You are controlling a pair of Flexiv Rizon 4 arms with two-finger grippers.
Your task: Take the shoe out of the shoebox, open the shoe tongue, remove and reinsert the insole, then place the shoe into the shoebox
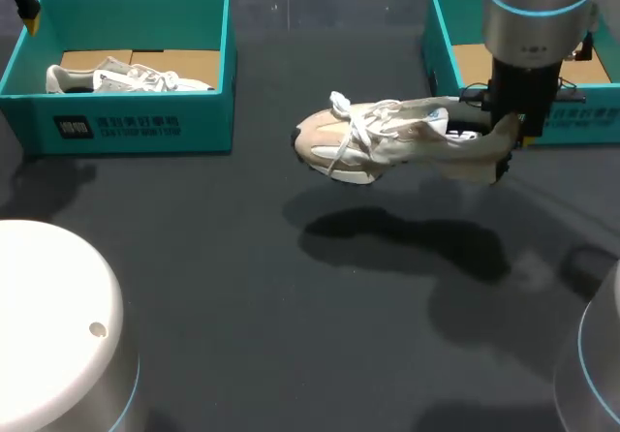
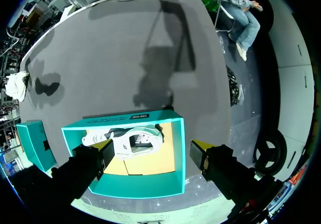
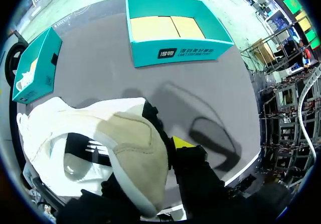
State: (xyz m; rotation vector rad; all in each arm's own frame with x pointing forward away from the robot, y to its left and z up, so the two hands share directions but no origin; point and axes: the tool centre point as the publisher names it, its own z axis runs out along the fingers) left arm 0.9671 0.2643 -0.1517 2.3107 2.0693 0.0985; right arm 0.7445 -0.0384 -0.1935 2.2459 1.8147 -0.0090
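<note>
Head view: the right gripper holds the shoe by the heel. The shoe hangs clear of the desk near centre, toe to 9 o'clock, with its shadow below. The right box at 2 o'clock is out from under it. The left box at 10 o'clock holds a second shoe. The left gripper sits at the far 10 o'clock corner, well apart from the work.

Left wrist view: the left gripper hangs over the left box, its fingers spread wide and holding nothing.

Right wrist view: one finger presses the outside of the heel. The other is hidden inside the shoe, so the fingers are judged closed on the heel wall.

Judgement: taking out is all but done. The next move calls for setting the shoe sole-down on the desk, then bringing the left arm across to open the tongue
</note>
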